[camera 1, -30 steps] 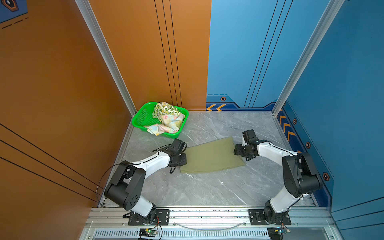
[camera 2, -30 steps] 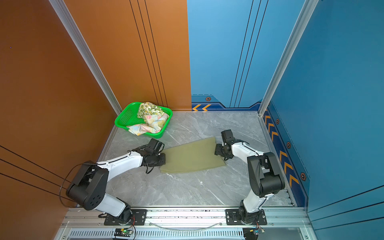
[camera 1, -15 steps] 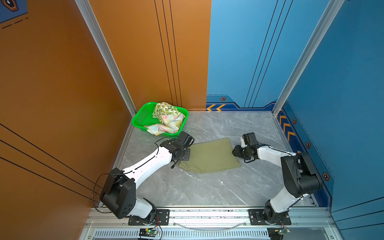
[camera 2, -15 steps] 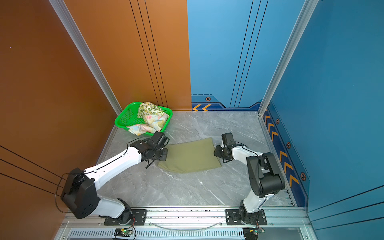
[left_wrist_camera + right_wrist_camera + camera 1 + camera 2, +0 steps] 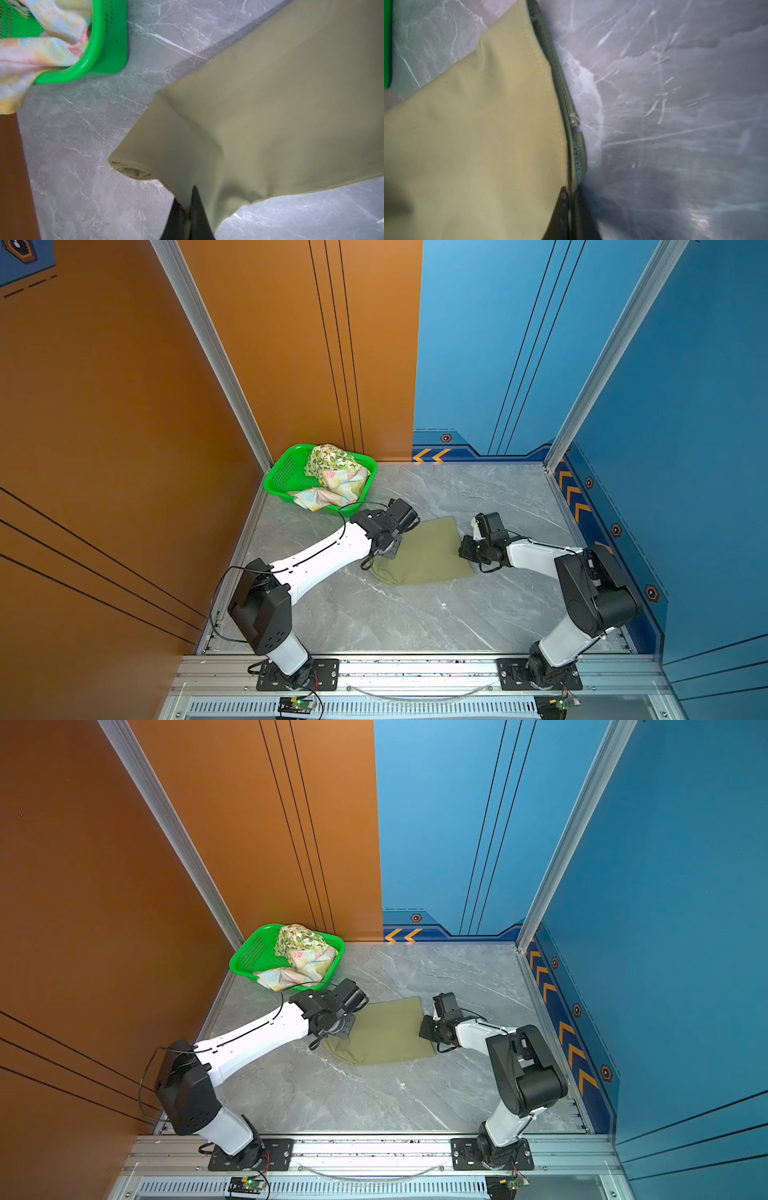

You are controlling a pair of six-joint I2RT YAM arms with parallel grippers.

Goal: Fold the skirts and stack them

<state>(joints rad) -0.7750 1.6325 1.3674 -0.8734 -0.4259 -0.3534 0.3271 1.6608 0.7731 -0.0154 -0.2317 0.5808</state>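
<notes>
The left gripper (image 5: pixel 187 204) pinches the olive-green skirt (image 5: pixel 428 558) at its nine-o'clock edge. The right gripper (image 5: pixel 570 199) pinches its three-o'clock hem.

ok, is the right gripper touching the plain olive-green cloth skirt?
Touching. The right wrist view shows the right gripper shut on the plain olive-green cloth skirt, with its stitched hem pinched between the jaws.

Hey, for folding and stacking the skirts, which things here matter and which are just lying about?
Job: olive skirt, pinched at opposite ends by left gripper and right gripper; pastel floral skirt; lemon-print skirt.
Lying about: green basket holding both printed skirts; marble tabletop.
</notes>
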